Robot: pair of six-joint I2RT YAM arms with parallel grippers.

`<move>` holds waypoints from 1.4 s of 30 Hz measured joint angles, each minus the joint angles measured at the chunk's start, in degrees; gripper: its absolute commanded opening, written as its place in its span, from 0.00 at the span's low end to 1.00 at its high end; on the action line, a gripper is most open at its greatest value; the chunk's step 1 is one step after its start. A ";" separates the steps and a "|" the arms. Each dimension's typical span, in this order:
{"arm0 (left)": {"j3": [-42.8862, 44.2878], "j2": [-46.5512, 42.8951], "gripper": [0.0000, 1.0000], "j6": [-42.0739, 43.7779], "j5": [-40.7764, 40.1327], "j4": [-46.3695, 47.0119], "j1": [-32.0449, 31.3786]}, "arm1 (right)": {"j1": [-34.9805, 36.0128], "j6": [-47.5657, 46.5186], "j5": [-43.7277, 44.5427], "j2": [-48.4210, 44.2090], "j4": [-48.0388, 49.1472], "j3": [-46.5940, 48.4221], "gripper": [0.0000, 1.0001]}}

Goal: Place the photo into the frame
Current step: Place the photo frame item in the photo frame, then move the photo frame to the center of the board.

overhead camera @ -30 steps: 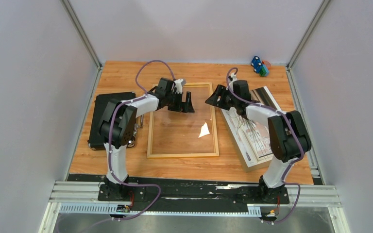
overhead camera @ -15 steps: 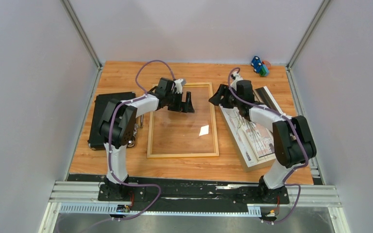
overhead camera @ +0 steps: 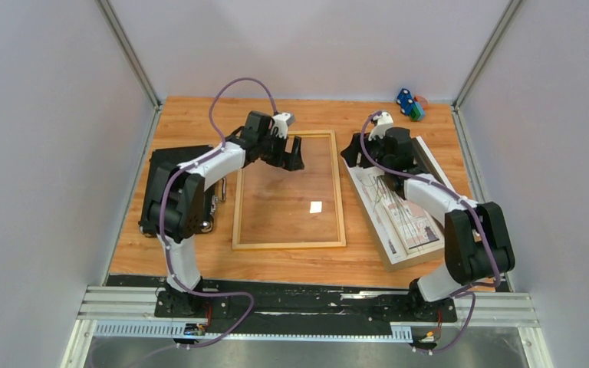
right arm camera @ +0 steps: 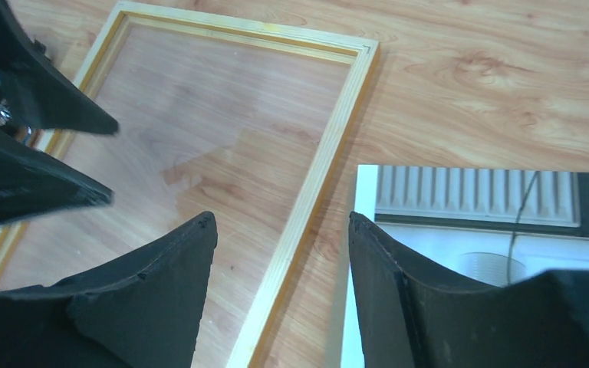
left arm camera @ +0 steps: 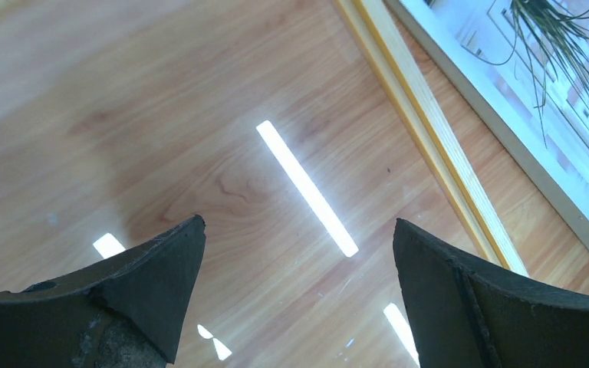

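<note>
A wooden table (overhead camera: 199,115) is seen from above, with two robot arms reaching over it. The frame (overhead camera: 289,245), thin-railed and of light tan wood, lies flat at the middle. Inside its rails only a clear pane (overhead camera: 284,207) is held; the table's grain is seen through it, with bright light reflections on the glass. No print has been placed in it yet.

The photo (overhead camera: 399,207), a pale print of a potted plant, lies flat on the table just to the right of the frame, slightly angled to it and not touching it.

The left gripper (overhead camera: 291,153) is hung over the far part of the frame, its jaws spread wide with nothing between them. The right gripper (overhead camera: 353,156) is poised beyond the frame's far right corner, over the photo's near-frame corner, its jaws parted and nothing gripped.

The photo is judged to be light, thick and stiff, probably smooth, so it may slide. It is best taken by an edge or corner on the side nearest the frame. The pane is judged to be fragile.

A black case (overhead camera: 156,165) lies left of the frame; whether anything is inside it cannot be told.
</note>
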 measured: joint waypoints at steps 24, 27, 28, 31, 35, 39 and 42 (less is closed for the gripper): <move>-10.60 -34.14 1.00 23.19 -23.10 -21.94 0.00 | 0.02 -13.68 -11.80 -7.50 -18.16 -5.27 0.75; -12.70 -38.03 1.00 24.02 -24.24 -24.04 0.00 | 0.02 -15.43 -9.18 -9.53 -20.72 -5.31 0.82; -12.87 -38.53 1.00 24.15 -24.33 -24.24 0.00 | 0.02 -16.15 -7.91 -10.34 -21.42 -5.31 0.86; -13.31 -41.29 1.00 24.87 -24.63 -24.96 0.00 | -0.02 -18.25 -3.72 -12.41 -23.12 -5.60 0.89; -13.31 -41.79 1.00 25.55 -23.54 -24.94 0.00 | -0.24 -21.46 0.35 -14.71 -25.20 -7.76 0.85; -13.31 -40.39 1.00 26.10 -21.55 -24.35 0.00 | -0.39 -24.87 0.15 -16.04 -28.61 -10.10 0.80; -13.81 -38.51 1.00 26.47 -21.03 -22.82 0.00 | -0.42 -27.32 -1.70 -16.15 -30.64 -10.91 0.77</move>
